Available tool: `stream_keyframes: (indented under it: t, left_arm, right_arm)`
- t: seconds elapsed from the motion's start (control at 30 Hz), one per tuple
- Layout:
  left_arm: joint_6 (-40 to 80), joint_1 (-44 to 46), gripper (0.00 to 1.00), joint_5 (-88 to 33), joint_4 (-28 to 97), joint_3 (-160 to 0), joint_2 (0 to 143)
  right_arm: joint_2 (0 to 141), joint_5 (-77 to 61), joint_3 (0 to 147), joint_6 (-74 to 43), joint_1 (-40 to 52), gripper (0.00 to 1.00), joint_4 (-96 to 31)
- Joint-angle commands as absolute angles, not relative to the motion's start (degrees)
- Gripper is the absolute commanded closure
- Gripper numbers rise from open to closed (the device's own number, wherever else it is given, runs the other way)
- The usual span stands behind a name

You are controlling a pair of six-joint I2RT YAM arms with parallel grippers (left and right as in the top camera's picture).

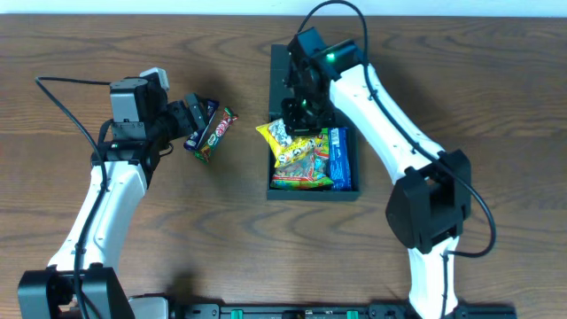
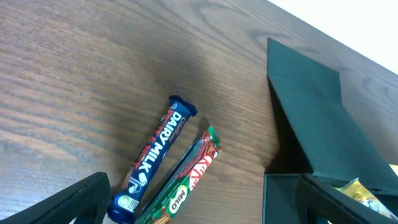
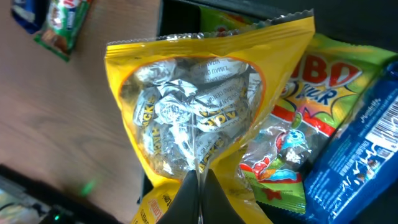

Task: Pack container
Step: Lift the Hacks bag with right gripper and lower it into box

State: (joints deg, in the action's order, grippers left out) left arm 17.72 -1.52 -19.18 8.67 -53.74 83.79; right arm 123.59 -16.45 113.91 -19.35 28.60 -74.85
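The right gripper (image 3: 199, 194) is clamping its jaws on the bottom edge of the yellow bag (image 3: 199, 118), holding it over the container (image 1: 312, 194) at mid-table, seemingly to settle it in beside the gummy bag (image 3: 314, 78) and blue packet (image 3: 360, 155). The left gripper (image 1: 198, 120), fingers spread wide, is hovering over the Dairy Milk (image 2: 157, 160) and Milo bar (image 2: 189, 177), probably lining up the next pick.
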Motion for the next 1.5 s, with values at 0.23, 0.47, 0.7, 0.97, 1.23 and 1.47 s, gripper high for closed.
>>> stream_keyframes:
  t: [0.23,0.47,0.7,0.97,1.23,1.47]
  left_arm:
    - [14.11,-1.85,0.04,-20.58,12.10,-55.57,83.35]
    - [6.79,-0.71,0.05,-20.32,16.14,-56.66,83.33]
    - [1.32,3.18,0.04,-11.92,20.73,-60.49,83.35]
    - [1.52,4.58,0.05,-11.64,20.84,-61.56,83.35]
    - [1.89,4.58,0.05,-11.84,20.86,-61.56,83.35]
    - [1.87,4.58,0.05,-11.84,20.75,-61.56,83.35]
  right_arm:
    - [122.91,-10.52,109.91,-24.80,31.14,0.41,-75.05]
    - [120.27,-10.81,112.25,-24.80,30.63,0.42,-76.07]
    - [113.62,0.19,113.56,-23.90,28.99,0.92,-76.53]
    - [116.14,0.19,102.74,-23.53,28.62,0.99,-67.75]
    - [117.36,-10.72,91.59,-22.39,29.26,0.99,-60.86]
    - [117.32,-18.55,91.22,-17.72,29.63,0.99,-62.52]
